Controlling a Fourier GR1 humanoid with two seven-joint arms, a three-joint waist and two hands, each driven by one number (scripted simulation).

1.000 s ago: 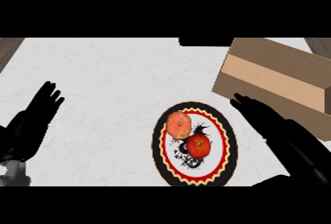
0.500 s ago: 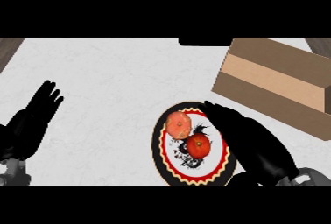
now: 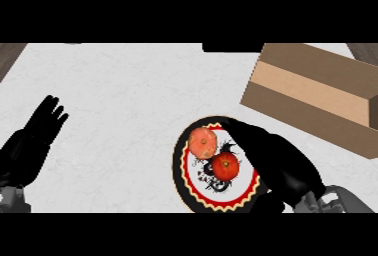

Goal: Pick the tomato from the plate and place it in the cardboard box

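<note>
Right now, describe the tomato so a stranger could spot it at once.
Find the cardboard box at the view's upper right; below and left of it lies a round plate with a black rim. Of the two round fruits on it, the tomato is the deeper red one, beside the right hand; its neighbour is paler orange.

Single head view, steeply downward, close over the counter
</note>
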